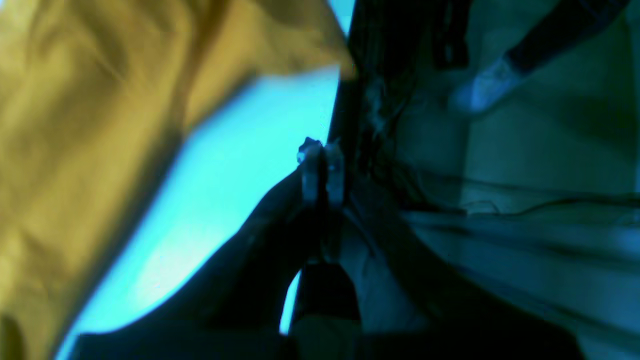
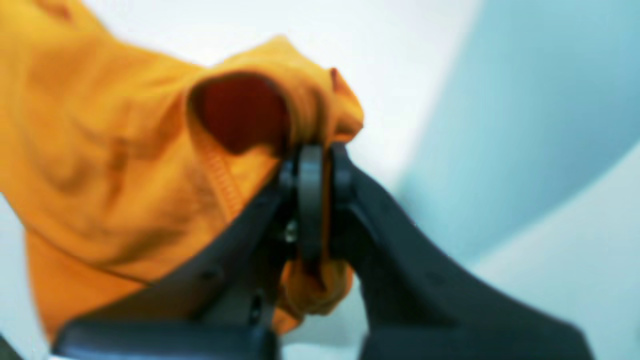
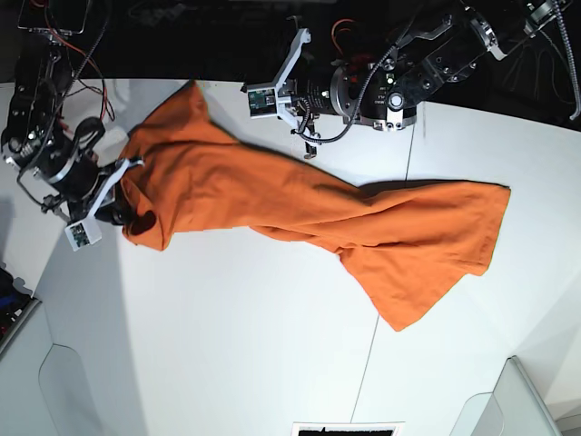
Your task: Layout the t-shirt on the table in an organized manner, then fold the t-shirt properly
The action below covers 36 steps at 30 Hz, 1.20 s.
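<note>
Shirt [image 3: 300,213] lies stretched in a twisted band across the white worktop [image 3: 227,345], from the base view's left edge to its right. At the left of that view the right hand [image 2: 320,150] is clamped on a bunched edge near the sleeve or collar end. Further right, at the top centre, the left hand [image 1: 322,150] has its jaws together with no cloth between them; it sits just beside the shirt's upper edge. To spread it well, I judge the left hand should take a matching corner, then both should draw apart evenly. The cloth is plain orange, ridged along its middle, fanning wider toward the hem on the right.
</note>
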Tool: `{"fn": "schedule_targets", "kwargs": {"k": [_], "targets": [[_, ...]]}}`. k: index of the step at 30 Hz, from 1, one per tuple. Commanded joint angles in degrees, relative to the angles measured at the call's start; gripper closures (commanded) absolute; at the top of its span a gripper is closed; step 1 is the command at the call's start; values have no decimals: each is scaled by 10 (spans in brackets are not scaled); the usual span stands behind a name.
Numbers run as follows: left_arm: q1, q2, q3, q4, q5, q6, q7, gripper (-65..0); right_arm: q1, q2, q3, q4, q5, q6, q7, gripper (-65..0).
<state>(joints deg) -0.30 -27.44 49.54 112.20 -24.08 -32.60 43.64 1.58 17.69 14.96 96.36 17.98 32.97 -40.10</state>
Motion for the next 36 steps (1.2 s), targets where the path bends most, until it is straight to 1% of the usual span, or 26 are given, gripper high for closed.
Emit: {"fn": "schedule_targets", "kwargs": {"k": [1, 3, 4, 8, 9, 11, 13, 14, 15, 17, 18, 21, 23, 26, 29, 31, 32, 34, 35, 36], "targets": [[-3, -4, 13, 10, -3, -3, -10, 0, 19, 12, 3, 9, 5, -4, 13, 0], [-3, -7, 36, 10, 13, -1, -14, 0, 39, 16, 3, 9, 17, -5, 9, 0], [-3, -7, 41, 10, 23, 8, -21, 0, 47, 16, 3, 9, 26, -5, 3, 0], [-7, -2, 31, 10, 55, 97, -82, 0, 54, 15, 3, 9, 55, -5, -7, 0], [-8, 4, 22, 10, 68, 111, -83, -30, 52, 15, 3, 9, 54, -5, -9, 0], [-8, 22, -2, 10, 87, 123, -83, -142, 46, 15, 3, 9, 54, -5, -13, 0], [-8, 42, -22, 9, 87, 125, -83, -243, 38, 15, 3, 9, 54, -6, -13, 0], [-8, 55, -27, 8, 87, 125, -83, -272, 35, 15, 3, 9, 54, -6, -13, 0], [-8, 68, -27, 3, 88, 125, -85, -287, 32, 15, 3, 9, 54, -6, -13, 0], [-7, 100, -23, -22, 106, 125, -94, -287, 27, 15, 3, 9, 54, -6, -12, 0], [-7, 118, -16, -40, 136, 124, -101, -287, 26, 15, 3, 9, 54, -6, -12, 0], [-14, 169, 16, -109, 260, 129, -147, -287, 27, 15, 3, 9, 53, -6, -9, 0], [-34, 190, 45, -154, 289, 172, -156, -287, 27, 15, 3, 9, 50, -6, -4, 0], [-69, 208, 87, -209, 334, 221, -156, -287, 27, 15, 3, 9, 49, -6, -4, 0], [-96, 209, 126, -249, 372, 261, -172, -287, 27, 15, 3, 9, 50, -6, -4, 0], [-106, 209, 147, -271, 397, 305, -187, -286, 27, 15, 3, 9, 50, -6, -4, 0], [-110, 210, 156, -283, 404, 315, -197, -282, 27, 15, 3, 9, 50, -6, -4, 0], [-114, 210, 170, -306, 413, 315, -221, -227, 27, 15, 3, 9, 50, -6, -4, 0], [-114, 209, 176, -317, 416, 315, -233, -172, 27, 15, 3, 9, 50, -6, -4, 0], [-114, 209, 182, -326, 417, 315, -238, -97, 27, 15, 3, 9, 50, -6, -4, 0]]}}
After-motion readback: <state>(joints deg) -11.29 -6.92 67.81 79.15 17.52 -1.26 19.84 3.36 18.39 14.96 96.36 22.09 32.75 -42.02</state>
